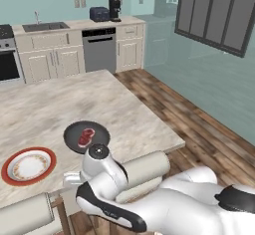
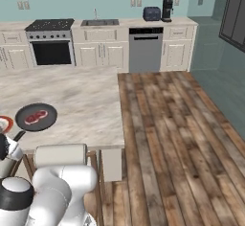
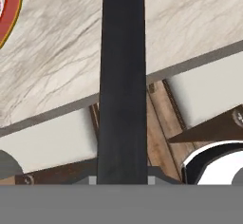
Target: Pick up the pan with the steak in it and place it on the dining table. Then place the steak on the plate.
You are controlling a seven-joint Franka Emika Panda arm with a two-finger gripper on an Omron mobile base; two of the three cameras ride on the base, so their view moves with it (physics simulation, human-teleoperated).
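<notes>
Already the pan point(image 1: 86, 136) sits on the dining table point(image 1: 69, 104), close to the table's near edge, with the steak point(image 1: 85, 137) lying flat inside it, a little off its middle. Its long black handle point(image 3: 122, 83) runs back over that near edge toward the robot, and in the hand view it stretches straight up the middle of the frame, passing from the marble top out past the table's rim. The gripper point(image 3: 122, 180) is closed tight on the end of this handle, its fingers mostly hidden at the bottom of the hand view. The plate point(image 1: 28, 166) rests on the same table beside the pan, nearer the same edge and apart from the pan. A cushioned chair point(image 2: 60, 155) stands tucked under the near edge, just below the pan's handle.
</notes>
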